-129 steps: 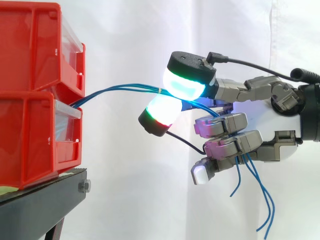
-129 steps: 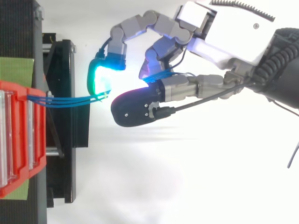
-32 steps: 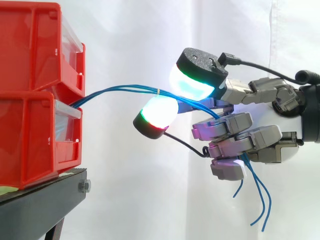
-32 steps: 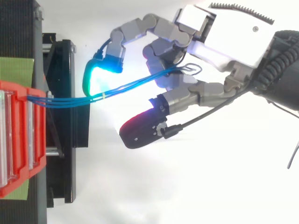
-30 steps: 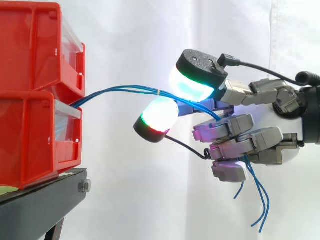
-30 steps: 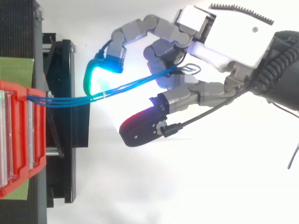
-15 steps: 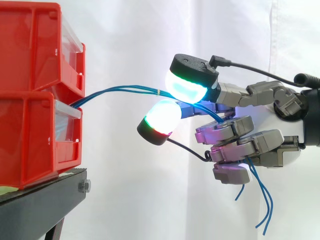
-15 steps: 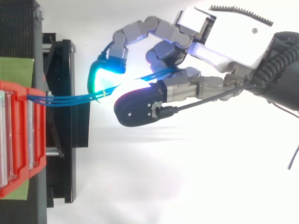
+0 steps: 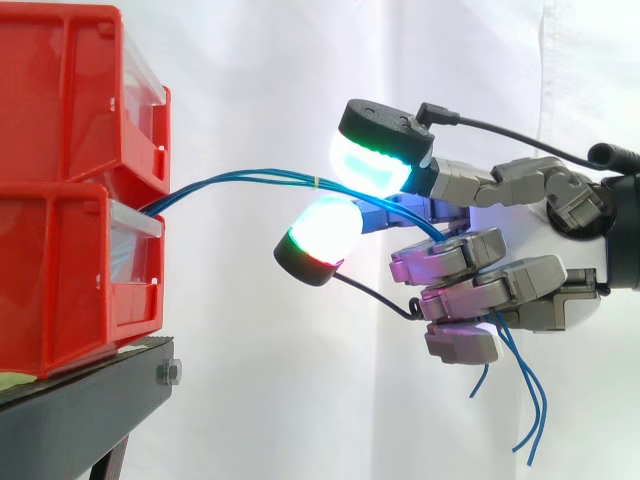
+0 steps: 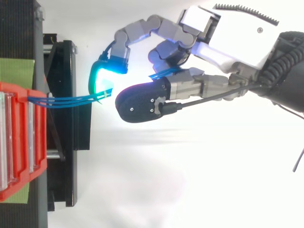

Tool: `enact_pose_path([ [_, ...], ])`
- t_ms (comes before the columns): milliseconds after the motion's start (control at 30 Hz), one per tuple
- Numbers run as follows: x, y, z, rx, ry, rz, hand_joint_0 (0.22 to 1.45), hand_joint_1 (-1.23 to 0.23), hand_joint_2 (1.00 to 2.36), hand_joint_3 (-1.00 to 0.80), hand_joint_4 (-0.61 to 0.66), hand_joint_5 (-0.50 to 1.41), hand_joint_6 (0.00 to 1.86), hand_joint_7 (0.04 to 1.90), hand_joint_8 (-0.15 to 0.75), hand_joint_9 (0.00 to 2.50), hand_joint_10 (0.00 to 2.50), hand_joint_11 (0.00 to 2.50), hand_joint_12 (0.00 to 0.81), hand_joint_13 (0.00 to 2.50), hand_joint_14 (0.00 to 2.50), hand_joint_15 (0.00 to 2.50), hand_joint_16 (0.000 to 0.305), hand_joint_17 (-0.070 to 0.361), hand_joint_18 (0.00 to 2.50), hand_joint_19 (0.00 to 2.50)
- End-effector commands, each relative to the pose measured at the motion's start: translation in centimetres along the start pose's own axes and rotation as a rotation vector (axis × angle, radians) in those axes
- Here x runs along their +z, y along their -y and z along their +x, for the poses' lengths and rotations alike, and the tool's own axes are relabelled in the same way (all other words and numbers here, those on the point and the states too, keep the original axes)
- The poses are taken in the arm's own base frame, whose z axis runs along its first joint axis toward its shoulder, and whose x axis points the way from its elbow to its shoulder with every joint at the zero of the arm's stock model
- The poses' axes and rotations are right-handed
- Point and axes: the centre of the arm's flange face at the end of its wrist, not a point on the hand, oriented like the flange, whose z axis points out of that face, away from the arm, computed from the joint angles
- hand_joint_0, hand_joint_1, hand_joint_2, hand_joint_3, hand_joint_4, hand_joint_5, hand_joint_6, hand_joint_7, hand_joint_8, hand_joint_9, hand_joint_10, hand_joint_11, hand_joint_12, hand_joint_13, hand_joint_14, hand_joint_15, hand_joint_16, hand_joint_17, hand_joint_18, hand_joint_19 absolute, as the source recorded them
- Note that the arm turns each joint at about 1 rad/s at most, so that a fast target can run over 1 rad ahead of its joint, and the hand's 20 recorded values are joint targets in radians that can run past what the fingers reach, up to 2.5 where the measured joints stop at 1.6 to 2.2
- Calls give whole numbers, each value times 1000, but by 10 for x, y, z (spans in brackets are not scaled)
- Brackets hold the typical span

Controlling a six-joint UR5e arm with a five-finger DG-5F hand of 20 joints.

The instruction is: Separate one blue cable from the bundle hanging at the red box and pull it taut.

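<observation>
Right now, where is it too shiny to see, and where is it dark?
Top view: the robot hand's cyan fingertip throws bright glare onto the white background where the blue cables pass. Side view: the lower pad is washed out white in its middle; the red bins are evenly lit; the black stand's underside sits in shadow.

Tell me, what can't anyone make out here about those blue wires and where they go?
- Where the blue cables are fastened: side view, they vanish between the red bins.
- Whether one cable is apart from the rest: top view, a dark fingertip pad covers them.
- Their path through the hand: side view, curled fingers hide it.
</observation>
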Motion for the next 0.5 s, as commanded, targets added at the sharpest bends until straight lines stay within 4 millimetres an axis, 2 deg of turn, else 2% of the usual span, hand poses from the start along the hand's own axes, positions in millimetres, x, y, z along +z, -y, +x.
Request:
enact_pose_path([
  [0,0,0,0,2,1,0,560,-507,1000,-500,-91,-242,827,957,203,949,2500,1409,268,1220,2500,505,46,103,1221,1229],
  [233,5,-13,-3,5,6,-3,614,-568,1005,-455,-102,-241,836,963,198,945,2483,1430,263,1206,2500,532,43,97,1197,1239],
  [333,5,-16,-5,2,7,1,628,-595,1011,-399,-105,-240,838,968,194,897,2466,1429,280,1151,2500,606,44,99,1102,1219],
  [433,6,-18,-5,4,7,-1,638,-631,1014,-354,-106,-240,843,955,185,886,2285,1413,307,1054,2456,812,44,99,1001,1203],
  [467,6,-18,-5,5,8,-3,640,-643,1015,-334,-116,-237,844,957,189,881,2031,1415,315,982,2269,952,44,98,951,1164],
])
